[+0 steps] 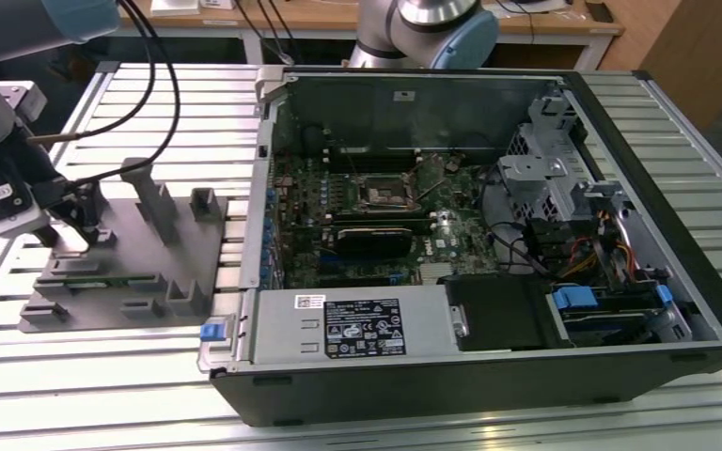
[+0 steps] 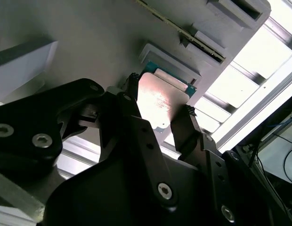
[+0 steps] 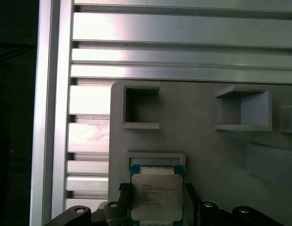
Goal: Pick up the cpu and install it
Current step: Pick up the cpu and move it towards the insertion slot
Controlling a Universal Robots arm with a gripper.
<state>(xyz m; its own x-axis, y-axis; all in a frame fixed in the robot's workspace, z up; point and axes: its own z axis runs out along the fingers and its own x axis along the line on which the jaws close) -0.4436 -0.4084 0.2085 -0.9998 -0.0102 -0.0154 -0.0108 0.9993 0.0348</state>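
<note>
Where the slatted aluminium table (image 1: 98,395) nears its edge at the exterior view's left, the arm reaches down over the grey fixture block (image 1: 129,272). The tool (image 1: 75,233) is low at the block's far left corner.

Tool state, both wrist views: the fingers (image 2: 133,101) meet two opposite edges of the cpu (image 2: 161,101), pinching it. The cpu lies flat in a shallow framed pocket of the block, silvery top up, with a green rim showing at the pocket wall. In the first wrist view the pocket sits near the block's edge, with bare slats just beyond. Two open square pockets (image 3: 141,108) lie further along the block.

Upright posts (image 1: 148,197) stand just beside the tool, towards the exterior view's right. A long thin green board (image 1: 101,279) lies in a slot along the near side.

Only a narrow strip of table separates the block from the computer case (image 1: 699,282).

The case lies open-side up. Inside are:
- the motherboard (image 1: 449,235);
- the black square socket (image 1: 384,193), set near the middle with components close round it;
- the labelled power supply (image 1: 349,324), against the near wall;
- the drive cage (image 1: 549,178) and cables, at the right.
</note>
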